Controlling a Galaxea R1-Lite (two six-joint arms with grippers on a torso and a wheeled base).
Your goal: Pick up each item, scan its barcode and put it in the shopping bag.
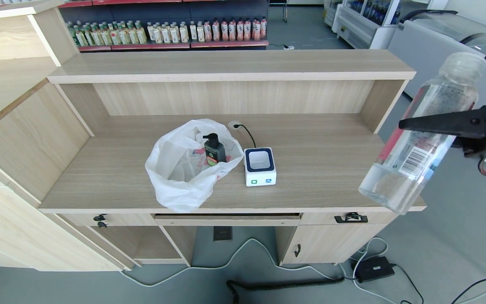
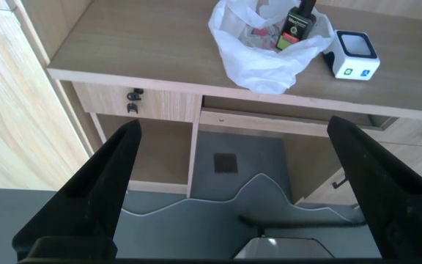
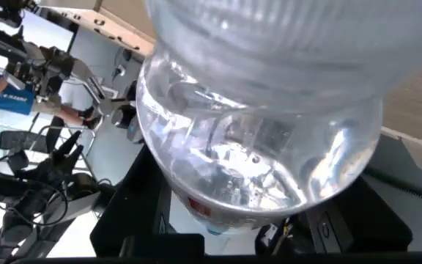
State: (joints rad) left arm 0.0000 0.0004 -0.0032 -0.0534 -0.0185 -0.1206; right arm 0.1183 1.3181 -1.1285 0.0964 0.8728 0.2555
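Right pincer (image 1: 433, 123) apparently clamps tilted clear bottle (image 1: 411, 164).

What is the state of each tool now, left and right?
Left tool: open, holding nothing.
Right tool: closed on the clear bottle.

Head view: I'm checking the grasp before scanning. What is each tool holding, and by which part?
The right tool holds the clear bottle around its middle, tilted with the cap up. The left tool is open and holds nothing.
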